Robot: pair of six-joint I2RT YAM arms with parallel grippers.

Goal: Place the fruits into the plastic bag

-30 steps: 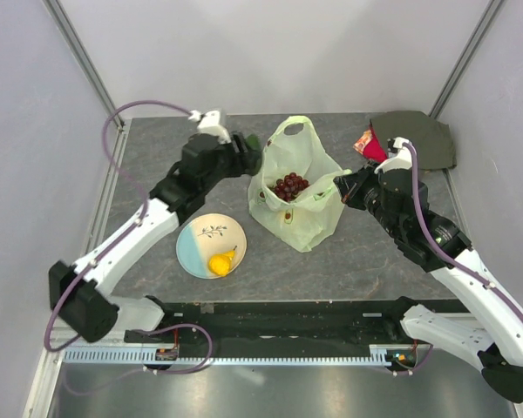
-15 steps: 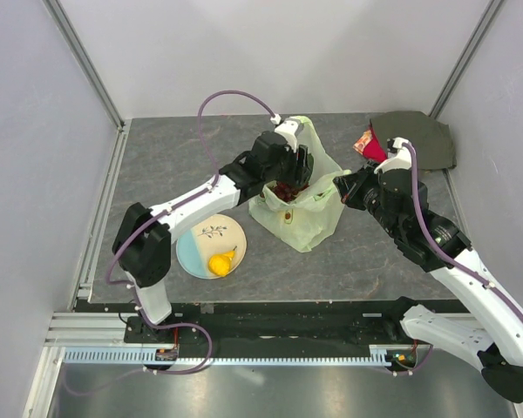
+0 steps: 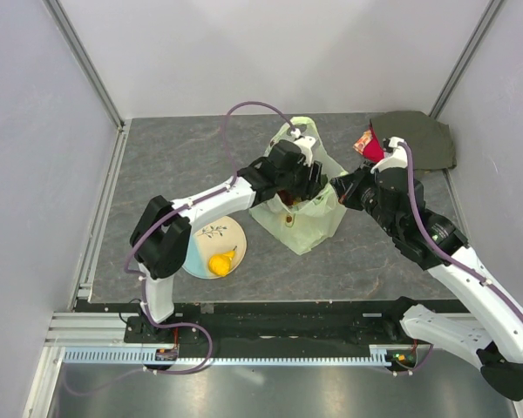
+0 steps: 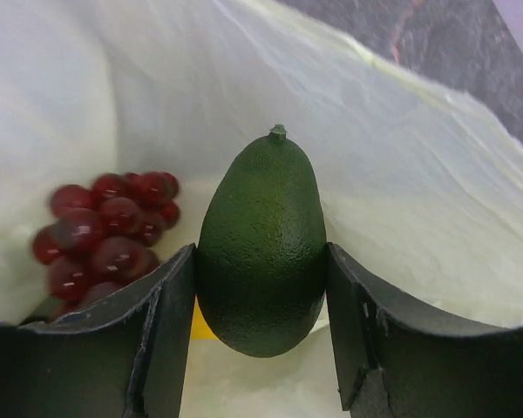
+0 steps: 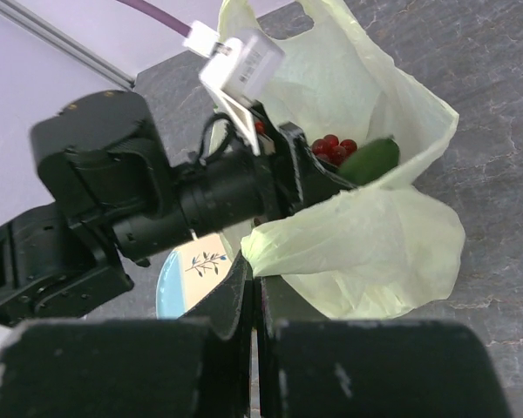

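We see the left gripper [image 4: 260,261] clamped on a green avocado [image 4: 261,218] inside the plastic bag [image 3: 307,225], centre frame, beside the grape bunch [image 4: 109,235]. The right gripper [image 5: 251,279] is pinched closed on the bag's rim.

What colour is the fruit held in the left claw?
Dark green; the avocado shows best in the left wrist view.

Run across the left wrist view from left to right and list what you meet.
Grape bunch → avocado, clamped in the left gripper → bare wall of the plastic bag.
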